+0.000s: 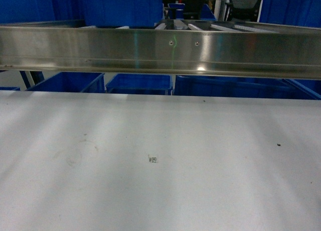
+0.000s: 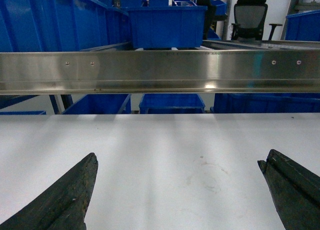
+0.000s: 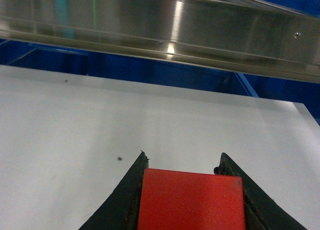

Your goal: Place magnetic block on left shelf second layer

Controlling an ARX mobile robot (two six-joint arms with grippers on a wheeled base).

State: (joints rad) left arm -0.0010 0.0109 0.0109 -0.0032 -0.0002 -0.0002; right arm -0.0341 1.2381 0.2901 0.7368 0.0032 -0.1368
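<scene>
Block (image 3: 192, 200), one and red, sits clamped in my right gripper (image 3: 182, 162), my left gripper (image 2: 177, 162) spread wide over the table (image 2: 160, 140), one shelf (image 2: 160, 70) rail ahead.

We see a plain red magnetic block (image 3: 191, 199) between the black fingers (image 3: 122, 202) of the right gripper (image 3: 182, 162). The left gripper (image 2: 177, 162) is the same dull black. The tabletop (image 1: 160, 181) is white (with a few small dark specks). The left shelf (image 1: 160, 52) is shiny silver steel, and the bins (image 2: 167, 25) behind it are solid blue.
</scene>
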